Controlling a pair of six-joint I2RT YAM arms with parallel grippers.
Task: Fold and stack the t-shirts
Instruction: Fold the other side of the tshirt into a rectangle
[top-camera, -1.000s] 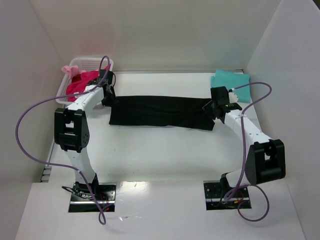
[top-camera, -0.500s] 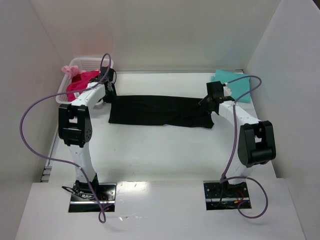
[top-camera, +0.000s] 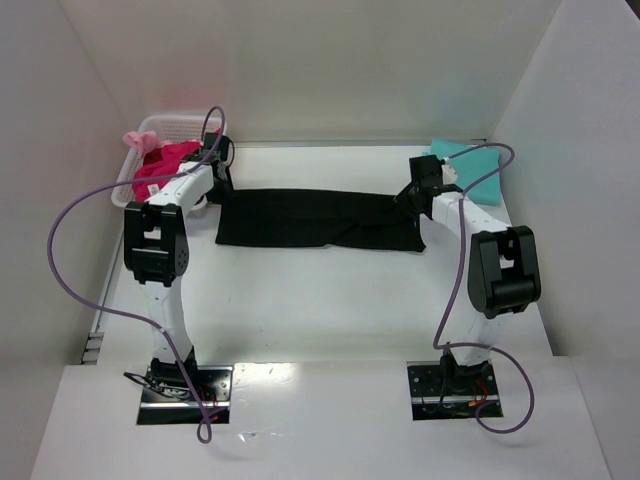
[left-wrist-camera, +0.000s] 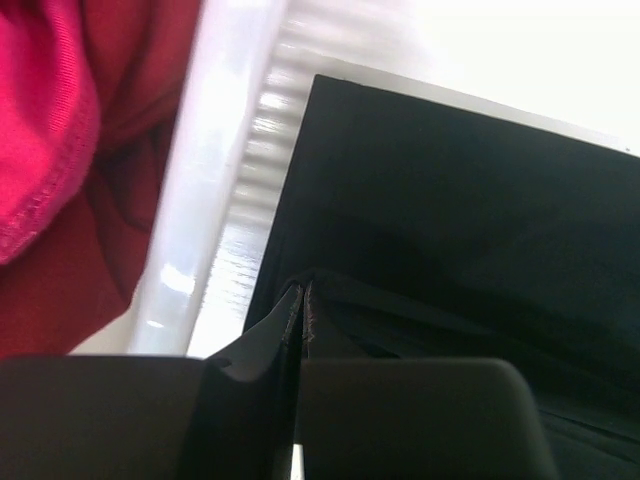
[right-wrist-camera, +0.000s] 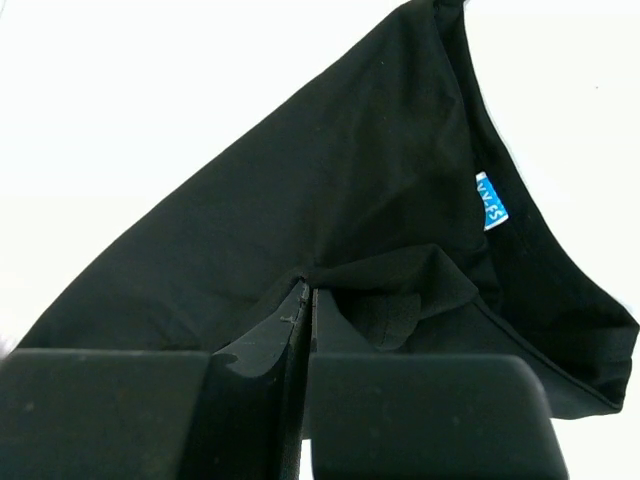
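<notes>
Black t-shirt (top-camera: 318, 220) lies as a long flat band across the middle of the white table (top-camera: 320, 300) in the top view, spanning from one arm to the other. At its left end the left gripper (left-wrist-camera: 303, 300) is pinched closed on a raised fold of the black cloth, just beside the white basket (top-camera: 185, 122) at the upper left, which holds the magenta-pink t-shirt (top-camera: 165, 165). At its right end the right gripper (right-wrist-camera: 305, 292) is likewise clamped on a fold, near a small blue tag (right-wrist-camera: 490, 203) at the neckline. Folded, the teal t-shirt (top-camera: 472, 170) rests at the upper right of the table.
</notes>
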